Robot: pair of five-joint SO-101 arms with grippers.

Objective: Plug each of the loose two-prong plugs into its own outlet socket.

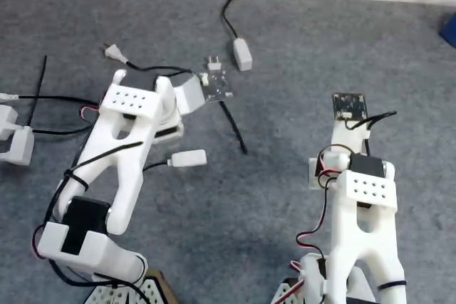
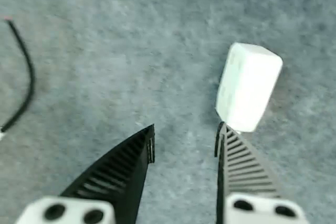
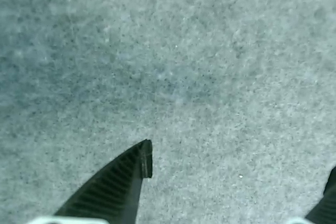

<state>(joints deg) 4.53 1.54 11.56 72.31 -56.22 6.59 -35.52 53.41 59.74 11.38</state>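
Note:
My left gripper (image 2: 185,137) is open just above the grey carpet, with nothing between its fingers. A white outlet socket block (image 2: 247,87) lies right beyond the tip of one finger (image 2: 226,145). In the high view, a white socket (image 1: 242,55) on a black cord lies at the back. Another white socket (image 1: 188,158) lies beside the left arm (image 1: 132,115). A two-prong plug (image 1: 114,53) lies at the back left, and a small white plug (image 1: 214,64) lies near the middle. My right gripper (image 3: 239,174) hangs open over bare carpet.
A loose black cord (image 1: 233,127) runs across the middle of the carpet, and another black cord (image 2: 23,85) curves off to the side of my left gripper. More white blocks (image 1: 18,144) with cords lie at the left edge. The right arm (image 1: 360,197) stands at the front right.

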